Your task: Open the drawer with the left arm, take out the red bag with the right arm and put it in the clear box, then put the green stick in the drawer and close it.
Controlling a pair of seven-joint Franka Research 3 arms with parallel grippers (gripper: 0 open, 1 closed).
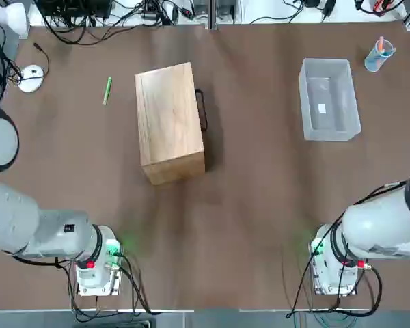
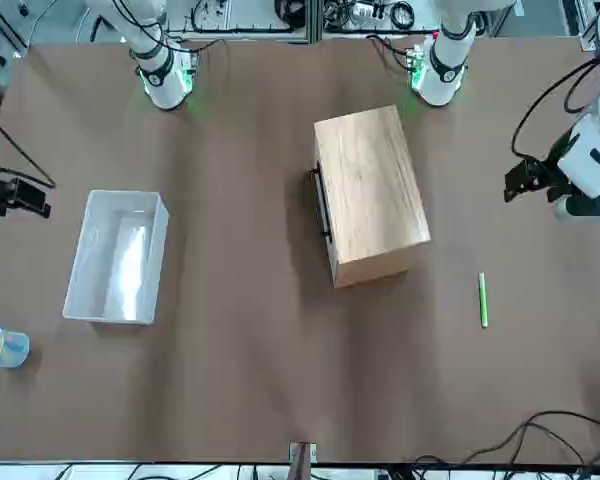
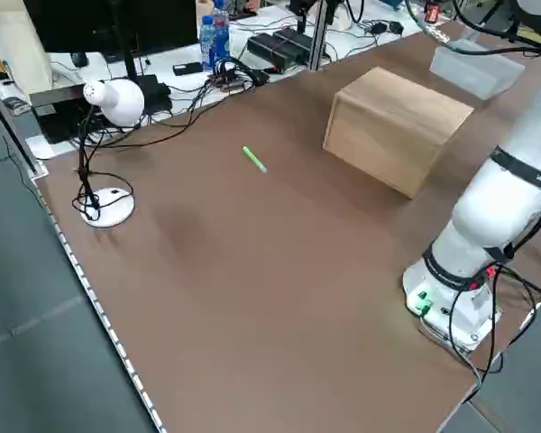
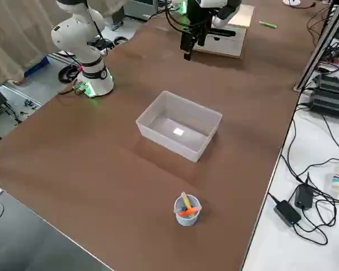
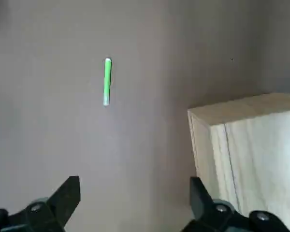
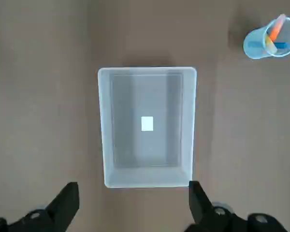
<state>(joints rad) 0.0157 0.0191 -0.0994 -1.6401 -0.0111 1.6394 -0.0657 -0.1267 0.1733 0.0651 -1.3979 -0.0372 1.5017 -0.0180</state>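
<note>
Near edge of the table (image 1: 212,232): the left arm (image 1: 27,225) and the right arm (image 1: 389,222) rise from their bases well in from the two near corners, with a broad bare stretch of brown tabletop between and ahead of them. The left gripper (image 5: 135,205) hangs above the table with its fingers spread wide and nothing between them; below it lie the far-left corner of the cabinet (image 1: 169,123) and, farther out, the green stick (image 1: 107,89). The right gripper (image 6: 134,205) hangs likewise, fingers spread and empty, over the clear box (image 1: 328,99).

Middle of the table: the light-wood cabinet stands slightly skewed to the table edges, its drawer (image 2: 323,215) shut flush, the black bar handle (image 1: 202,109) on the side facing the clear box. Open tabletop separates cabinet and box. The green stick lies flat on the cabinet's other side, well apart from it, with free surface all round. The red bag shows in no view.

Far side: the clear box holds only a small white label (image 6: 147,123). A blue cup with sticks (image 1: 379,55) stands near the far right corner, just beyond the box. A white lamp base (image 1: 31,77) sits at the far left edge.
</note>
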